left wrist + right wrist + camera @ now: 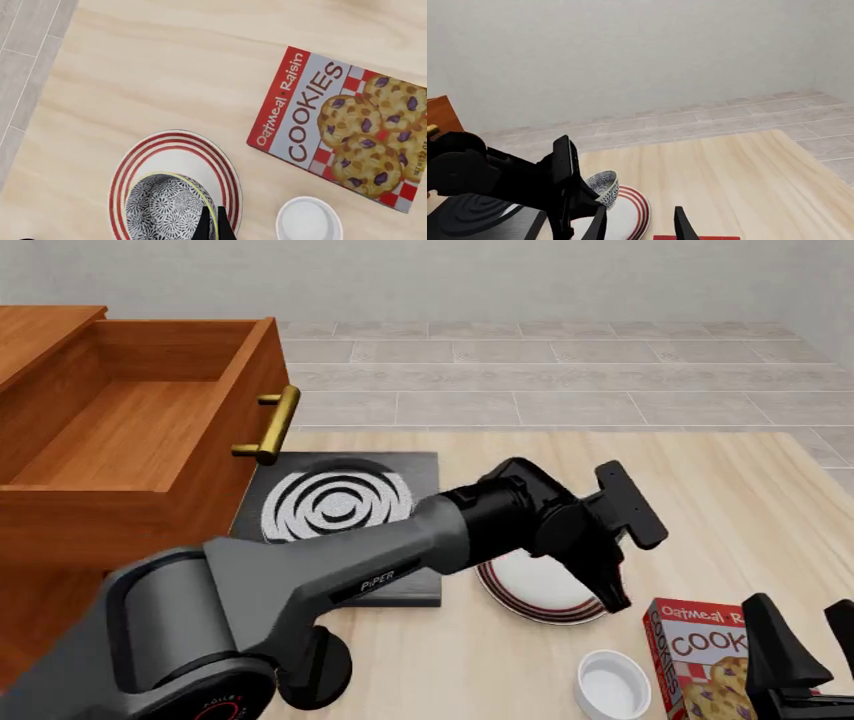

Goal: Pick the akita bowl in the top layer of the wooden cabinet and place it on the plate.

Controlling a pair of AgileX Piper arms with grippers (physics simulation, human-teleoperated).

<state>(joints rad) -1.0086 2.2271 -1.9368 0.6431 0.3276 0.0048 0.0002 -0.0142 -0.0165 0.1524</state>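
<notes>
While my right hand [801, 645] waits spread and empty at the near edge of the counter [747, 500], just beside the cookie box [703, 655] and the plain white bowl [615, 685], my left hand [213, 227] is doing the work a little further out. It pinches the rim of the akita bowl [167, 207], one finger inside and one outside, and holds it over the plate [175, 155]. From the right wrist view the bowl looks tilted, low over the red rings; I cannot tell whether its base touches them.

So I judge this the placing step. Next I should level the bowl, lower it onto the plate's centre, part my fingers and lift straight clear.

Left of the stove [340, 510], the top layer [134, 420] of the wooden cabinet [54, 540] stands pulled out.
</notes>
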